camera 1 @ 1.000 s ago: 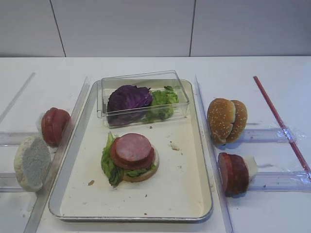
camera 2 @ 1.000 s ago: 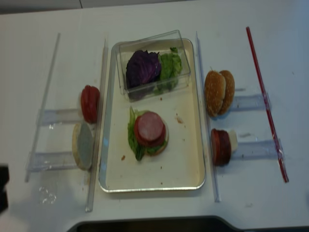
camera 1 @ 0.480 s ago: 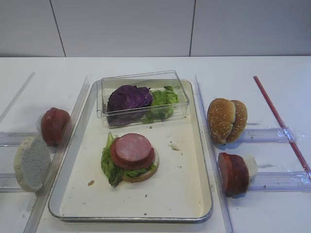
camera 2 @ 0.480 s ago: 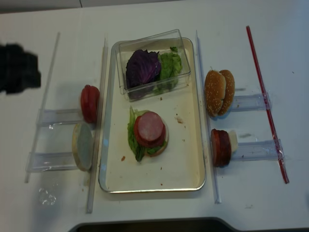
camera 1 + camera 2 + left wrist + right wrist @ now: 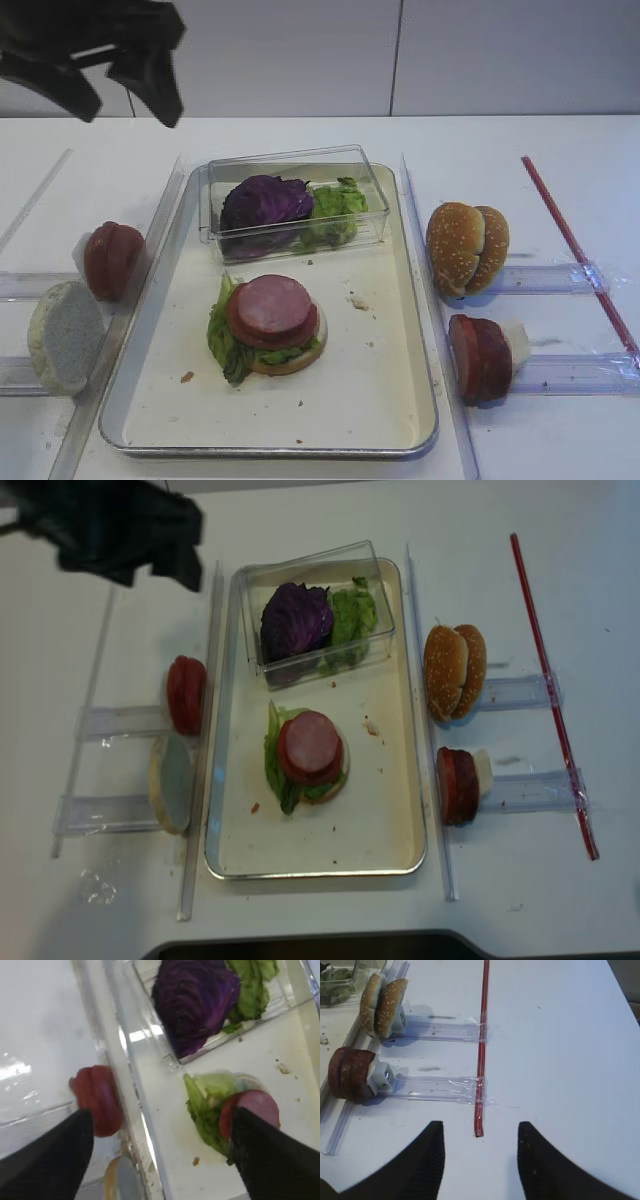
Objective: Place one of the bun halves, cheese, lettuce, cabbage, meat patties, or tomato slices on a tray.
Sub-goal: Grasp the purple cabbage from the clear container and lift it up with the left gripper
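Purple, crinkled and floppy, the cabbage (image 5: 265, 201) lies in the left half of the clear box (image 5: 372, 190), touching the lettuce (image 5: 335, 212) on its right. The box stands at the far end of the tray (image 5: 420, 420). The leaf is judged light, soft and easy to tear. Take hold at its raised middle fold, from above, clear of the box wall and the lettuce. A firm pinch is likely needed, since a thin leaf can slip from the fingers.

On the tray nearer the camera sits a partial stack (image 5: 268, 322): bun base, lettuce, meat slices. A bun half (image 5: 64, 335) and tomato slices (image 5: 112, 259) stand in holders left of the tray; a bun pair (image 5: 466, 246) and patties (image 5: 480, 356) stand to its right.

Left gripper (image 5: 160, 1150): jaws spread wide, nothing between them. It hangs high over the tabletop, left of the box. Right gripper (image 5: 480, 1160): jaws apart, empty, well above bare tabletop near a red stick (image 5: 481, 1045).

Change from half a second ago: the left gripper has come in from the left edge toward the box. The food has not moved.
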You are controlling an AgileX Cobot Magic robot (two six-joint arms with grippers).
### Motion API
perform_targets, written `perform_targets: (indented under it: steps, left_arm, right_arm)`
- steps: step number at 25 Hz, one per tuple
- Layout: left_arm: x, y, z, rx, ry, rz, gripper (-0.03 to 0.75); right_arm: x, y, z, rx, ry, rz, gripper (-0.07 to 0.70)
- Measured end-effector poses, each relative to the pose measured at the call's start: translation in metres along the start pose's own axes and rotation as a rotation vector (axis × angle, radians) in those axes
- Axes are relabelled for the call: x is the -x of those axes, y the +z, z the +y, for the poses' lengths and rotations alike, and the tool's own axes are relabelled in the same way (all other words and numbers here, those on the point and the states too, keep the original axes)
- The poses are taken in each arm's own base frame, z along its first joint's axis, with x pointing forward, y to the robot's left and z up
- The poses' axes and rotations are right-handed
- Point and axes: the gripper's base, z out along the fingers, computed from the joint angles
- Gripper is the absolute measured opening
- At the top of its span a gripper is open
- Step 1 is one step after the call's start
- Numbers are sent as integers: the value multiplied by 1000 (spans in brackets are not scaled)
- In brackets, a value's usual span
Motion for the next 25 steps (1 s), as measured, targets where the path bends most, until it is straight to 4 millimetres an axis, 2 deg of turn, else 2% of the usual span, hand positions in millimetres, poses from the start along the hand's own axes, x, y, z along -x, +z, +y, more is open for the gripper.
perform_targets:
  steps: [5,8,14,18,25]
  left_arm:
    - [32,40,-31,-10,94,40,543]
    - [46,68,-40,-8,116,76,543]
    - [67,113,-42,3,125,116,543]
    - [78,134,-44,-5,123,121,543]
    - [82,167,-45,-12,115,164,543]
  right_arm:
    - [0,0,0,0,0,0,358]
    - [0,0,0,0,-2,0,358]
    - [0,0,0,0,-3,2,358]
    - [0,0,0,0,-2,2,358]
    - [0,0,0,0,-2,2,358]
